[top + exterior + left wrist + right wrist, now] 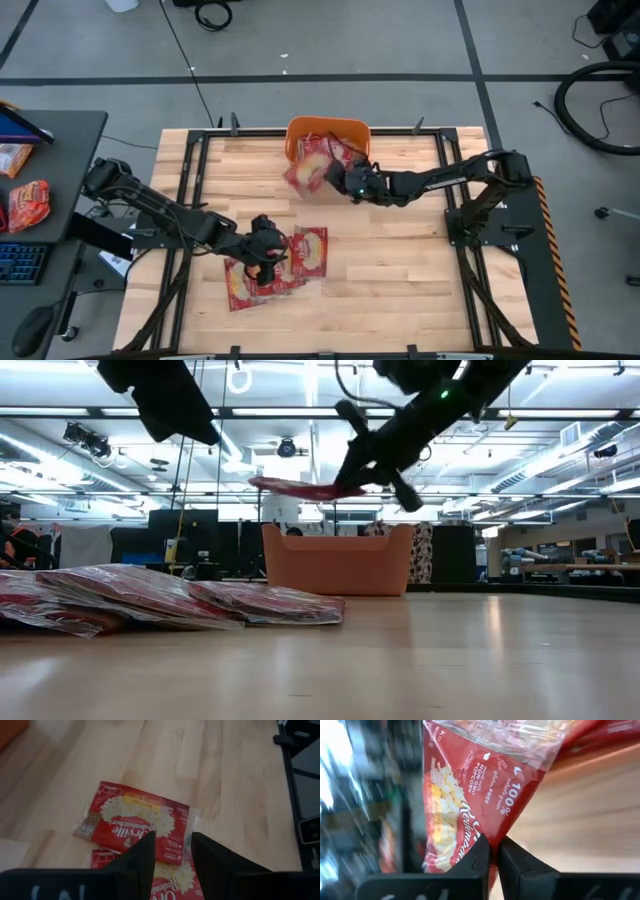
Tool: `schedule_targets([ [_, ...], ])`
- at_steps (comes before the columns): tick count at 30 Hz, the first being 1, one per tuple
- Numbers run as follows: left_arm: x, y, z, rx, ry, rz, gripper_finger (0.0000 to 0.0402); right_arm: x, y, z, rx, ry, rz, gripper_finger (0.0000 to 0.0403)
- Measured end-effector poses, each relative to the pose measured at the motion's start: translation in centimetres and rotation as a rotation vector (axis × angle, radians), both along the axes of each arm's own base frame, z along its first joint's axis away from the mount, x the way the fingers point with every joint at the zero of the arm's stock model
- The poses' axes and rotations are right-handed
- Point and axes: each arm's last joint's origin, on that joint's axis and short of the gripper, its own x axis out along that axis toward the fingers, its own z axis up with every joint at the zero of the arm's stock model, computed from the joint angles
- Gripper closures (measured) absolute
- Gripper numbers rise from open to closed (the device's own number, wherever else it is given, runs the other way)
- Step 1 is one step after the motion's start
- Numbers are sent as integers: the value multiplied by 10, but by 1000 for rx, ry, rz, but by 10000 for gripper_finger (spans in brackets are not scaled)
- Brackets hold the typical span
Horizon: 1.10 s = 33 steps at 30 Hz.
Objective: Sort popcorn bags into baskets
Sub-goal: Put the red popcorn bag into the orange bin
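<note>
Aloft, right end effector (352,468) pinches popcorn bag's (295,487) edge above basket (338,560) rim.

Bright overhead strip lights, blurred wrist views

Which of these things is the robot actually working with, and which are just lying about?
Part of the job:
- popcorn bag held in the shut right hand
- popcorn bags on the table under the left hand
- orange basket

Just lying about:
- snack packets on the side desk
- keyboard
</note>
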Motion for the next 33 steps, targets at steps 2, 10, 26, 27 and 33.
schedule_targets([
  [2, 0, 1, 0, 7, -2, 9, 271, 1, -1, -8, 47, -51, -152, 380],
  [10, 0, 0, 0, -15, -2, 24, 271, 13, -14, -54, 184, -229, -505, 377],
  [26, -1, -2, -1, -99, 25, 8, 271, 31, -61, -87, 336, -435, -516, 324],
  [27, -1, -2, -1, -97, 27, 9, 271, 31, -62, -87, 329, -427, -503, 323],
  [33, -2, -1, -2, -92, 39, 9, 271, 32, -64, -76, 134, -398, -488, 324],
])
